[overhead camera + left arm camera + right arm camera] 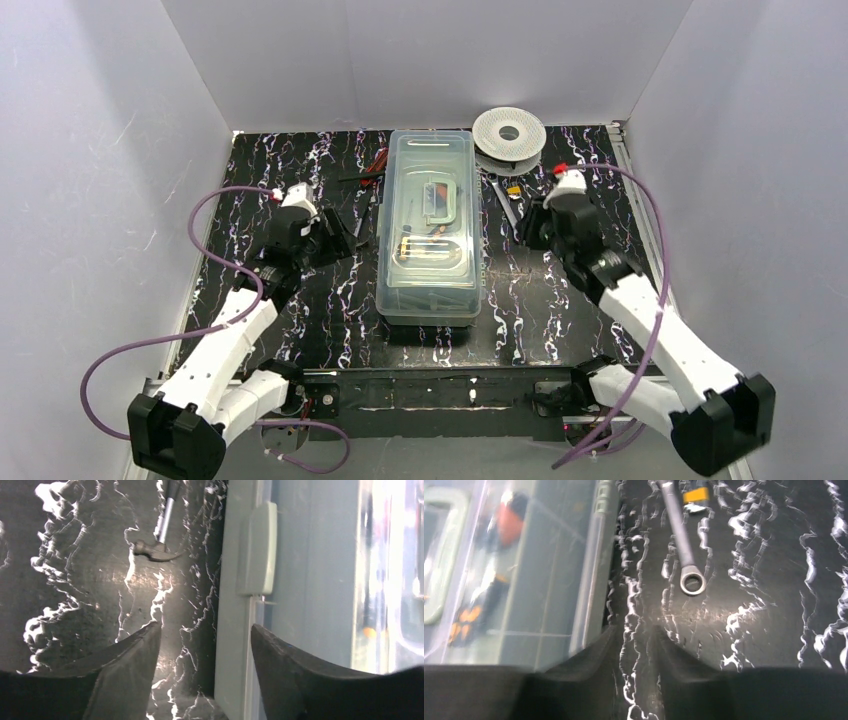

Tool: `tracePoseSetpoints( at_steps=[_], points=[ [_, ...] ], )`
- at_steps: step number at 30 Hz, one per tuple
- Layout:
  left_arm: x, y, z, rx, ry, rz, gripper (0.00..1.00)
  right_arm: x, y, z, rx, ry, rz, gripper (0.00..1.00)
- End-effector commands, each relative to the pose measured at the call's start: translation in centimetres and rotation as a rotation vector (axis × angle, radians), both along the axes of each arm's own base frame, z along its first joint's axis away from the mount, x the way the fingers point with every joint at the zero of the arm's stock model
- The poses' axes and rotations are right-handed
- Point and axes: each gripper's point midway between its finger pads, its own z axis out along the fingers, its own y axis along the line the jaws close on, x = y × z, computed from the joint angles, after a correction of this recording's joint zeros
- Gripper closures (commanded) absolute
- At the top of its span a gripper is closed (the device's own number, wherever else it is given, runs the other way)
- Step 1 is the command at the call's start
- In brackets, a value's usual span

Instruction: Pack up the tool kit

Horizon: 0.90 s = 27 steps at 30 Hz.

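Observation:
The tool kit's pale-green box [430, 300] stands mid-table with its clear lid [432, 160] on; orange and black tools show through it. My left gripper [352, 235] is at the box's left side, open [205, 630]; the box's rim [232, 645] runs between the fingers and nothing is gripped. A side latch [257, 547] lies ahead. My right gripper [522, 225] is by the box's right side, its fingers a narrow gap apart [635, 630] over bare table. A steel wrench [689, 555] lies just ahead of it, beside the box wall [591, 570].
A white round spool [509, 133] sits at the back right. Red-handled pliers [375, 163] lie left of the box at the back. A small steel tool with a dark head [157, 547] lies on the table ahead of the left gripper. An orange-and-black item [696, 495] lies beyond the wrench.

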Motion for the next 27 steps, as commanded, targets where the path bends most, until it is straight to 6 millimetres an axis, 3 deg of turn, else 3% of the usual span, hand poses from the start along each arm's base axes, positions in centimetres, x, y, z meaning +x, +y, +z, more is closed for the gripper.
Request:
tracePoseSetpoints(
  at_steps=[1,2,4,6,9,12,19,23,25,27],
  points=[
    [0.4,2.6,2.0,0.143,-0.062,0.048,0.14,1.9,-5.2,1.9,-0.080,-0.347,-0.211,0.29],
    [0.5,2.8,2.4,0.171,-0.080,0.034,0.05,2.0,-6.4,1.8,-0.092,-0.412,-0.269,0.24],
    [1.0,3.8,2.9,0.227,-0.116,0.056,0.02,1.6,-8.2,1.8,-0.104,-0.523,-0.338,0.20],
    [1.3,4.3,2.9,0.298,-0.162,0.029,0.02,1.0,-8.1,2.2,-0.114,-0.613,-0.295,0.18],
    [1.7,5.0,2.4,0.399,-0.228,-0.022,0.02,0.6,-7.9,0.7,-0.242,-0.661,-0.193,0.16],
    [2.5,6.7,0.6,0.459,-0.265,0.071,0.02,1.3,-9.3,-1.7,-0.283,-0.635,-0.230,0.15],
    [2.4,7.8,-3.8,0.484,-0.232,0.114,0.02,3.9,-12.8,-7.9,-0.368,-0.494,-0.339,0.12],
    [3.4,8.3,-3.9,0.531,-0.295,0.116,0.02,4.2,-14.8,-7.8,-0.417,-0.554,-0.427,0.12],
    [3.8,7.9,-5.1,0.513,-0.270,0.105,0.02,4.8,-15.8,-7.2,-0.426,-0.590,-0.494,0.12],
    [3.8,7.8,-6.2,0.505,-0.235,0.096,0.02,5.5,-16.2,-8.1,-0.421,-0.500,-0.505,0.12]
  ],
)
